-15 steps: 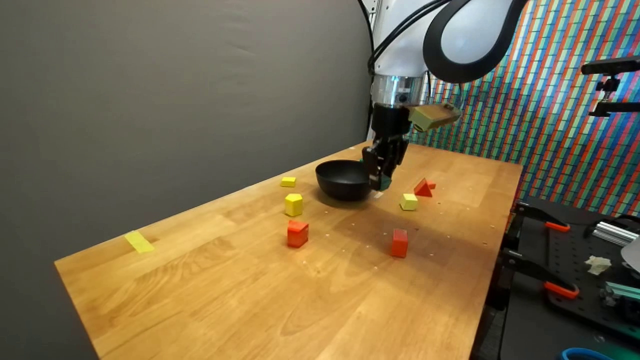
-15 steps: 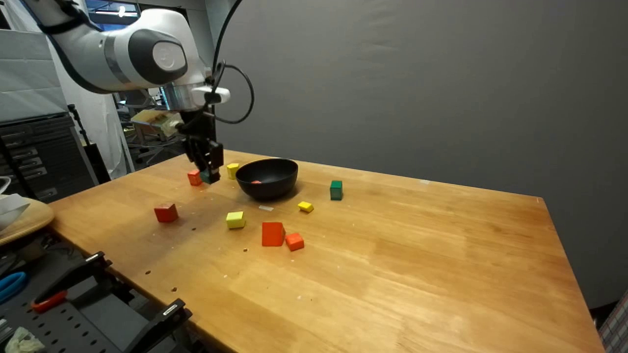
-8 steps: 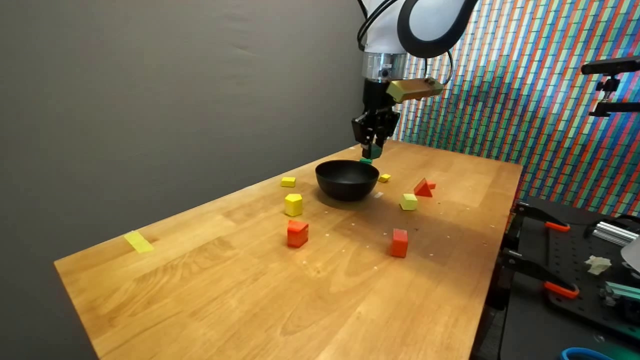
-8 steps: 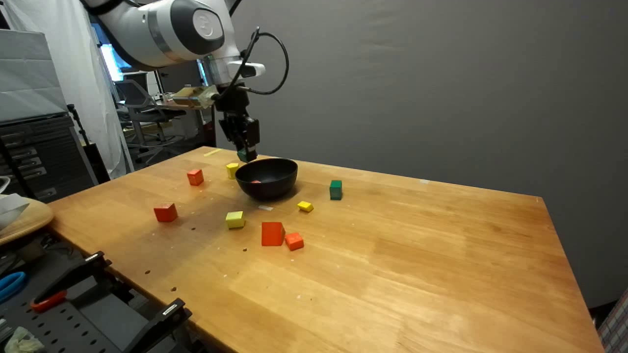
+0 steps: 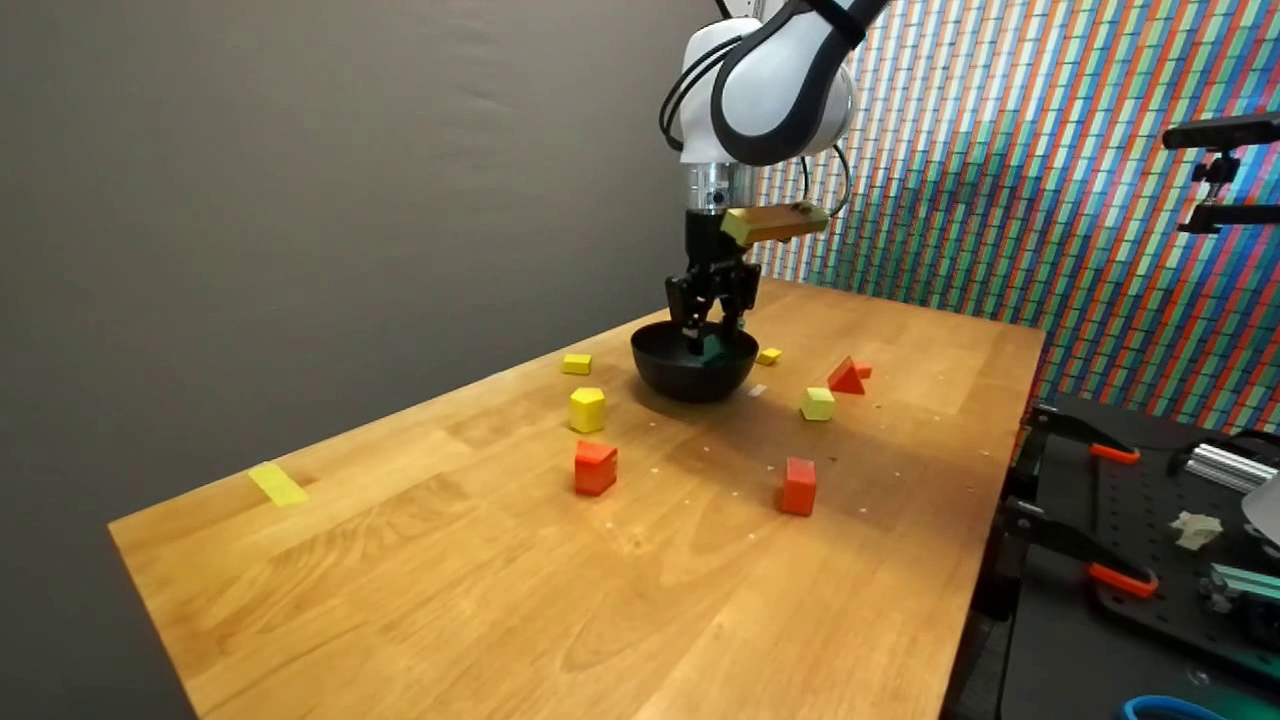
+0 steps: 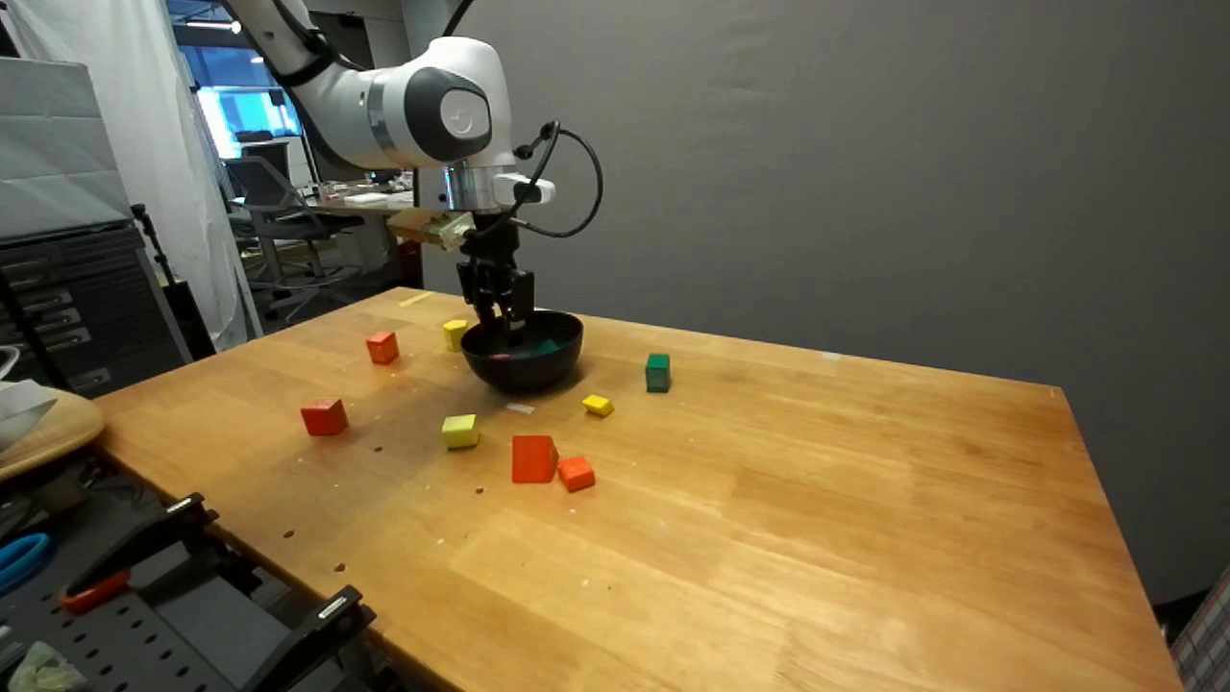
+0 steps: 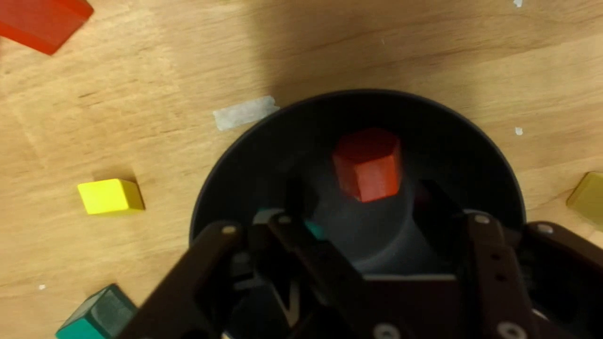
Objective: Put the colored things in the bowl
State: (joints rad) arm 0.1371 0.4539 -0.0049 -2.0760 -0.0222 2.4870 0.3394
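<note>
my gripper reaches down inside the bowl, jaws apart; the teal piece lies loose in the bowl too, near the red block. i judge this the release; next i should rise clear of the bowl, then go for the small yellow block near it.

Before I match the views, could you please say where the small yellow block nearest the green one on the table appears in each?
In an exterior view: small yellow block, right of centre, just right of the black bowl.
In an exterior view: small yellow block just below centre, lower right of the black bowl.
In the wrist view: small yellow block at the left, outside the black bowl.
Shared landmark: the black bowl.
</note>
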